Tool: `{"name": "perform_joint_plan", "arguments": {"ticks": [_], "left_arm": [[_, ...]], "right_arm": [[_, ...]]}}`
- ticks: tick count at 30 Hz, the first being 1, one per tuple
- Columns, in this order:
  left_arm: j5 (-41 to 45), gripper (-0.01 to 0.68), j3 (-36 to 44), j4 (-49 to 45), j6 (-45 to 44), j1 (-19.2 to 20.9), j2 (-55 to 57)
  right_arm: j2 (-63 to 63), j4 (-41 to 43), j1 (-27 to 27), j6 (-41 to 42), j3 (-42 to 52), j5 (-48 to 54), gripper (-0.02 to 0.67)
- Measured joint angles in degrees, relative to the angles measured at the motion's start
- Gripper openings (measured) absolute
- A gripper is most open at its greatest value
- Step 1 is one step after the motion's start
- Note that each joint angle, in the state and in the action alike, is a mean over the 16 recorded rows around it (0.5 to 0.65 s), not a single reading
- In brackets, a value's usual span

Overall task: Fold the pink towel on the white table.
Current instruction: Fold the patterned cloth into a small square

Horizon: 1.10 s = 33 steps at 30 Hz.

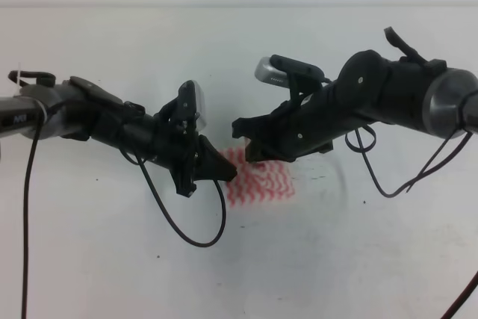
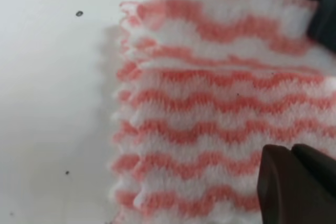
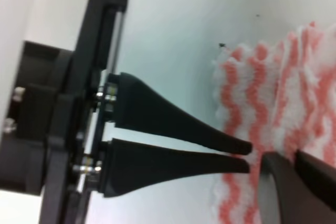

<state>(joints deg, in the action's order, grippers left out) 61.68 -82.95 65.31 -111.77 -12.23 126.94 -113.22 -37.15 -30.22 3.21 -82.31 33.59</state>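
The thin rectangular cloth with pink-red and white wavy zigzag stripes lay near the middle of the exterior high frame, on the wide off-white counter flecked with small dark specks. It looked folded: in the left wrist view an upper layer's scalloped edge overlapped a lower one, with the bare counter to the left of it.

The left arm reached in from the left edge of the exterior high frame, sloping down toward the centre, its black cable looping beneath it. The left gripper pointed at the cloth's upper-left corner and sat against it; whether it pinched the fabric could not be told. In the right wrist view this same gripper appeared at the left, its two tapered black fingers nearly together with only a thin slit between the tips, at the cloth's near edge. Whether fabric lay between them could not be told.

The right arm came in from the right edge, angled down and leftward, its wrist above the cloth's upper edge. The right gripper was hard to read in the exterior high view; in its own camera only two dark fingertips showed, side by side, at lower right over the cloth, so the state of its jaws could not be told.
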Motion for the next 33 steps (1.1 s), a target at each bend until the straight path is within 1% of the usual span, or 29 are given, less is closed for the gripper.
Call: {"name": "perform_joint_plan", "arguments": {"ticks": [33], "left_arm": [[0.7, -0.005, 0.0, 0.2, 0.8, 0.4, -0.7]], "right_arm": [[-1.5, 0.3, -0.7, 0.1, 0.0, -1.2, -0.017]]}}
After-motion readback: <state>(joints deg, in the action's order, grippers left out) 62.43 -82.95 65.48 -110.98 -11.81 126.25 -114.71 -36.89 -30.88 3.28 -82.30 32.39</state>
